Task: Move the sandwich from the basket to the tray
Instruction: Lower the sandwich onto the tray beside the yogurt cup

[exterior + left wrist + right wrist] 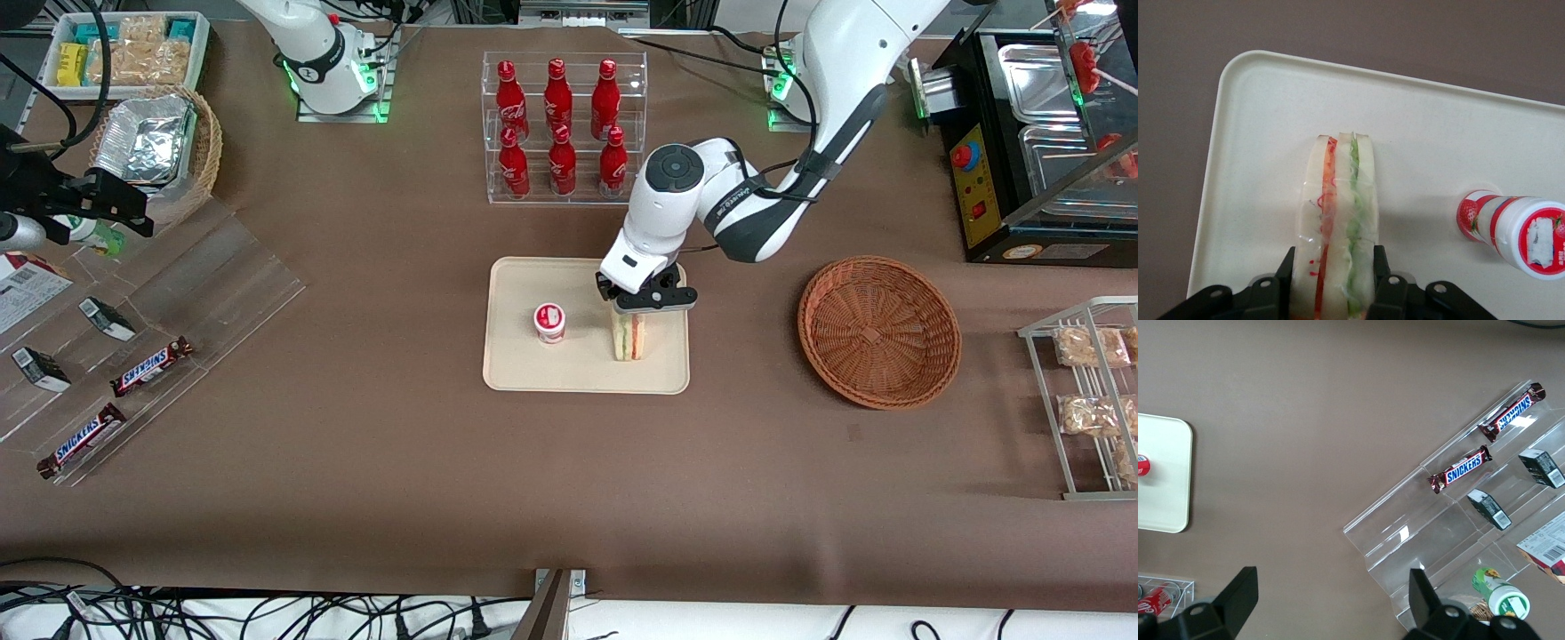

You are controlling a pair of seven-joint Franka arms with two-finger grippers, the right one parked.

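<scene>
The sandwich [628, 338] stands on edge on the tray [516, 369], in the part of the tray toward the working arm's end of the table, w/ its cut face and filling stripes turned up. Its long axis runs from the gripper [646, 300] toward the front camera, roughly parallel w/ the tray's short sides; narrow end points at the camera. In the wrist view the sandwich [1338, 220] shows a red-pink layer and a green layer side by side between pale bread, clear wrap over them.

Gripper sits directly above the sandwich's end farther from the camera, fingers [1286, 270] pressed against both bread faces, clamped on it. Bottom edge looks to be touching the tray [1258, 100] surface.

A small red-and-white cup [549, 322] stands upright on the same tray, beside the sandwich, apart from it.

The basket [878, 331] lies on the brown table [356, 462] toward the working arm's end, well apart from the tray.
</scene>
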